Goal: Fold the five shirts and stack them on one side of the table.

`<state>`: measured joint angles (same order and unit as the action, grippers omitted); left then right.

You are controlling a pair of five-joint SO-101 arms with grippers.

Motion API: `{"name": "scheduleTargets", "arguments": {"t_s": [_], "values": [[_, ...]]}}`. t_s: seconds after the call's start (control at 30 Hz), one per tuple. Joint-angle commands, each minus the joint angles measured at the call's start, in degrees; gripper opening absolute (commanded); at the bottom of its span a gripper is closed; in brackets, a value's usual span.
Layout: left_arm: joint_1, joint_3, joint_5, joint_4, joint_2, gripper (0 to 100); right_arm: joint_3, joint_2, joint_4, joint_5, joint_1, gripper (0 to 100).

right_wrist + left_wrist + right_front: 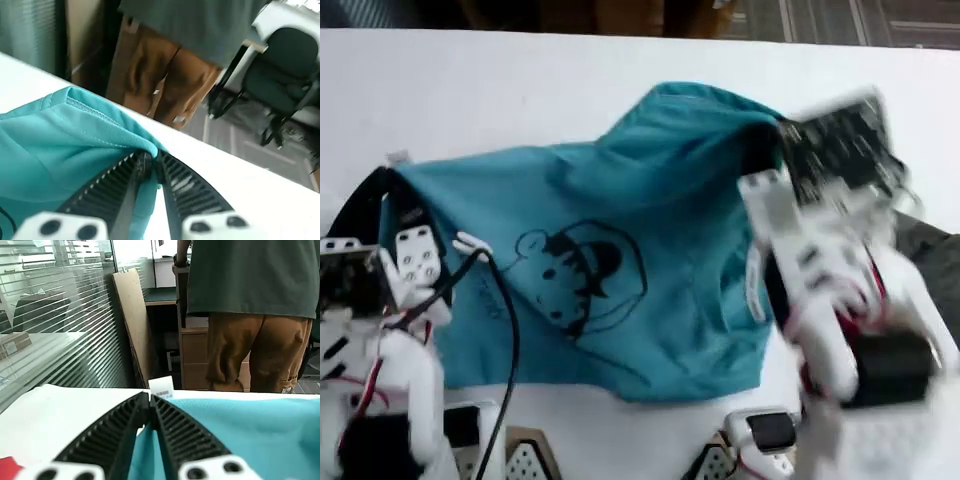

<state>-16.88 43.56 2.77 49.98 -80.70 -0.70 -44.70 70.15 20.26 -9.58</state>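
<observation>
A teal shirt (610, 250) with a black cartoon print hangs stretched between the two arms above the white table (520, 90). My left gripper (150, 400) is shut on the teal shirt's (260, 435) edge beside its white label (161, 387); in the high view it sits at the shirt's left corner (392, 190). My right gripper (149, 162) is shut on a hemmed fold of the teal shirt (60, 150); from above that arm (820, 250) holds the shirt's right side, lifted and bunched.
A dark cloth (930, 240) lies at the table's right edge behind the right arm. The arm bases (740, 450) stand along the front edge. A black cable (505, 340) hangs in front of the shirt. Bare table lies at the back.
</observation>
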Motion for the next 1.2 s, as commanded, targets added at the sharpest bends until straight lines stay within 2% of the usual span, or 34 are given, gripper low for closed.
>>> {"name": "scheduleTargets", "arguments": {"t_s": [0.0, 0.17, 0.53, 0.63, 0.77, 1.17], "values": [[0.53, 3.82, -0.70, -7.30, 0.88, 3, -0.53, 4.79, -5.58, -0.44, -0.48, 1.9], [0.44, 1.36, -0.70, -9.67, 12.48, 3, -0.26, 12.35, -10.33, -0.44, -0.57, 1.9], [0.44, -23.52, -0.70, -9.93, 49.76, 3, 2.46, 25.54, -20.35, -0.44, -0.48, 1.9], [0.44, -31.87, -1.41, -9.41, 60.48, 3, 9.32, 32.31, -20.97, -0.44, -0.31, 1.9], [0.35, -42.33, -7.47, -9.32, 72.26, 3, 21.10, 43.65, -20.53, -0.44, -0.13, 1.8], [-1.41, -64.13, -8.00, -9.32, 96.18, 3, 59.52, 75.74, -14.02, -0.09, 1.54, 1.8]]}}
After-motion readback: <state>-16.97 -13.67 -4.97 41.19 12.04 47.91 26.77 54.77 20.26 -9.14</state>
